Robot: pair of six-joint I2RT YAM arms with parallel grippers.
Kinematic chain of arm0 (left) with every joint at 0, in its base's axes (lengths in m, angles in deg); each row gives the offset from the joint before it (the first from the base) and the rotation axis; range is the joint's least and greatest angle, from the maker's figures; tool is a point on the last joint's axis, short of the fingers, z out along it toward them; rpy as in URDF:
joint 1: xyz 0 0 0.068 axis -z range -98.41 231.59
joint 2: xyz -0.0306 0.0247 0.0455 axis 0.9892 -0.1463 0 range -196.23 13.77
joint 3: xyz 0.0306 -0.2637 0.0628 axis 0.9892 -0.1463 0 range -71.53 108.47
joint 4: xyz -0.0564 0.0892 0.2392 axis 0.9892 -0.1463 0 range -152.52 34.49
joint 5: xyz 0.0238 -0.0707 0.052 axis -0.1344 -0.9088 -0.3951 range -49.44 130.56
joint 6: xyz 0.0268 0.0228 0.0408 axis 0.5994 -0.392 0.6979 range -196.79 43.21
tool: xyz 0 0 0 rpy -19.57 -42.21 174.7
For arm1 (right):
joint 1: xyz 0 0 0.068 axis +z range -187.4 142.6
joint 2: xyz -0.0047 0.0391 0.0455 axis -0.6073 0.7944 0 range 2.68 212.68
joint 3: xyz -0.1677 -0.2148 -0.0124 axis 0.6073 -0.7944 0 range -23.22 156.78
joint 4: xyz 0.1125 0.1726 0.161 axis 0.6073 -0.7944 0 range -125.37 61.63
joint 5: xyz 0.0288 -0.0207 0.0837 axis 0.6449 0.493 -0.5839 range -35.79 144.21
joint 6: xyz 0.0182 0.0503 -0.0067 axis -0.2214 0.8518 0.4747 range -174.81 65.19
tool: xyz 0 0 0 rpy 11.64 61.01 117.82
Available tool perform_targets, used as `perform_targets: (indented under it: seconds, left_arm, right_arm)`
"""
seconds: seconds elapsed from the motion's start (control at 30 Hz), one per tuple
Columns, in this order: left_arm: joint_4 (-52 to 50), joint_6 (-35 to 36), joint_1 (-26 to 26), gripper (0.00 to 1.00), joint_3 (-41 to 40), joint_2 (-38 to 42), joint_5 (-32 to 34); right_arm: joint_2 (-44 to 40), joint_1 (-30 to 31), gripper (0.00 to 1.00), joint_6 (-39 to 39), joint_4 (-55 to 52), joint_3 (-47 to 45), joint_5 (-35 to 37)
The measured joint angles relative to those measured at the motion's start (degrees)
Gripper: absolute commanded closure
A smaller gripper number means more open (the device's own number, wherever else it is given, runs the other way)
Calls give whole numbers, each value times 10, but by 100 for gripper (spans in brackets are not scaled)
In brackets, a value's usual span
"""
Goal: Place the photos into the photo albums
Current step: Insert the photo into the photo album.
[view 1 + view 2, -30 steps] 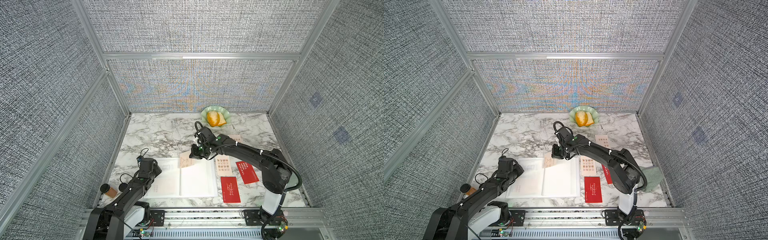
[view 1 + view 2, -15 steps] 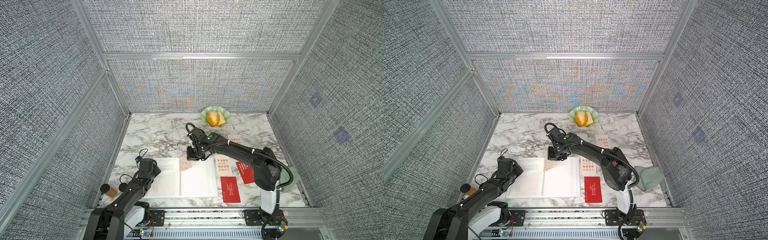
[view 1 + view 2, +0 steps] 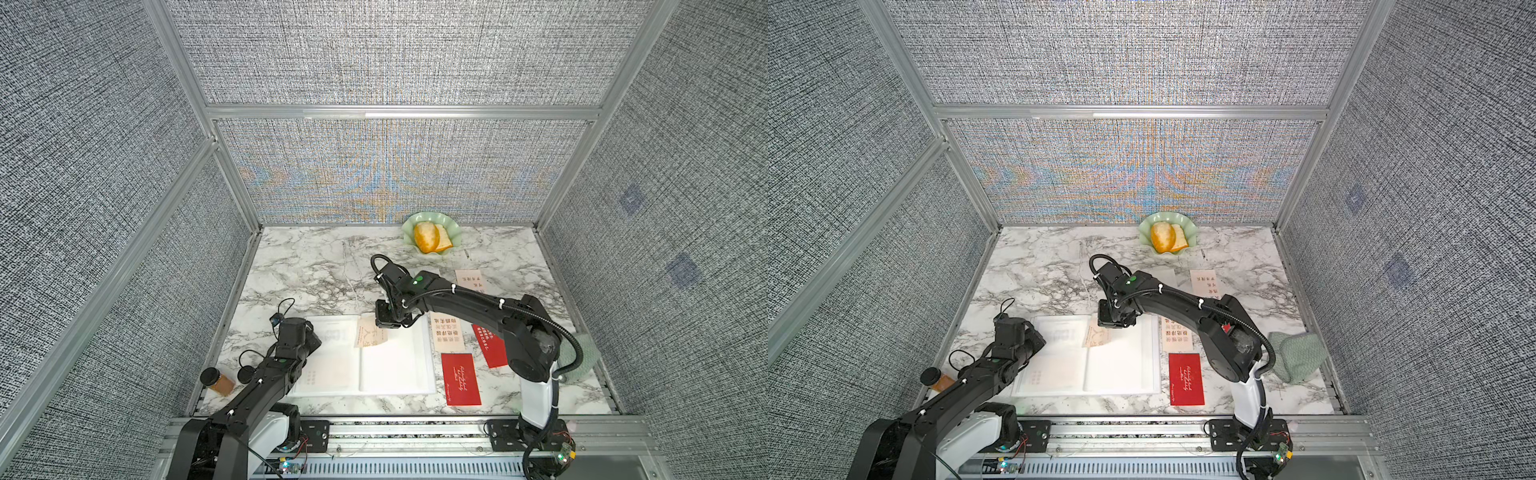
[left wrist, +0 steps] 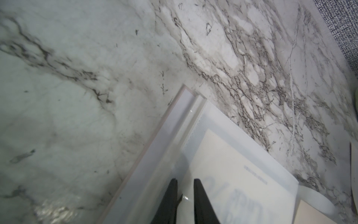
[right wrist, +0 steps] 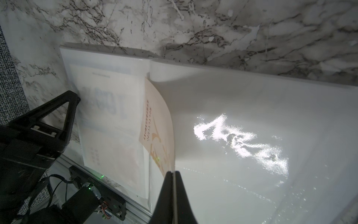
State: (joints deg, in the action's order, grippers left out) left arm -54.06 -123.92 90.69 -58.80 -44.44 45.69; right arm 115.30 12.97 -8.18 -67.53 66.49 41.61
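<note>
Your right gripper (image 5: pixel 173 172) is clamped shut on the corner of a cream photo (image 5: pixel 157 124). Since a second ago it has come forward from the far edge of the open photo album (image 3: pixel 395 365), and the photo now bows along the spine. Your left gripper (image 4: pixel 186 181) has barely shifted and rests on the left page with its jaws narrowly parted. A cream card (image 3: pixel 448 334) and a red card (image 3: pixel 460 378) lie just beside the album's right edge. Bare marble tabletop (image 3: pixel 307 274) opens behind.
</note>
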Motion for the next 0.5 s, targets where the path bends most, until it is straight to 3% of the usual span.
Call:
perform_targets:
  seconds: [0.23,0.5]
  left_arm:
    - [2,0,0,80,0,-3,0]
    - [2,0,0,80,0,-4,0]
  right_arm:
    - [9,-3,100,11,51,-35,-21]
    - [61,-5,100,15,109,-12,-52]
